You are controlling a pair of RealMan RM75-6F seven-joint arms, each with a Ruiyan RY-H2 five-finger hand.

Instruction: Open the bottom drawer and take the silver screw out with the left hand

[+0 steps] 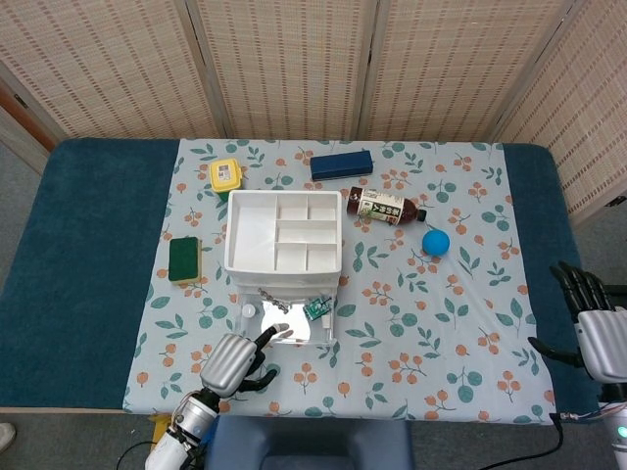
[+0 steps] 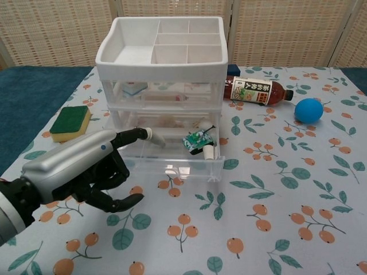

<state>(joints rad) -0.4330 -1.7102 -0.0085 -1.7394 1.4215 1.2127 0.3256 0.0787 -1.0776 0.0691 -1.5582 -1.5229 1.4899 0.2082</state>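
left robot hand [image 2: 86, 169] | empty, fingers apart, one reaching into bottom drawer [image 2: 178, 163] | palm down

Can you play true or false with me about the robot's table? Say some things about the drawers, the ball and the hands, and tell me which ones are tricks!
1. The bottom drawer is pulled open. True.
2. The blue ball sits inside the drawer. False: it lies on the tablecloth, right of the bottle.
3. The left hand reaches a finger into the drawer. True.
4. The green sponge is on top of the organizer. False: it lies on the table, left of it.
5. The right hand holds the bottle. False: it holds nothing.
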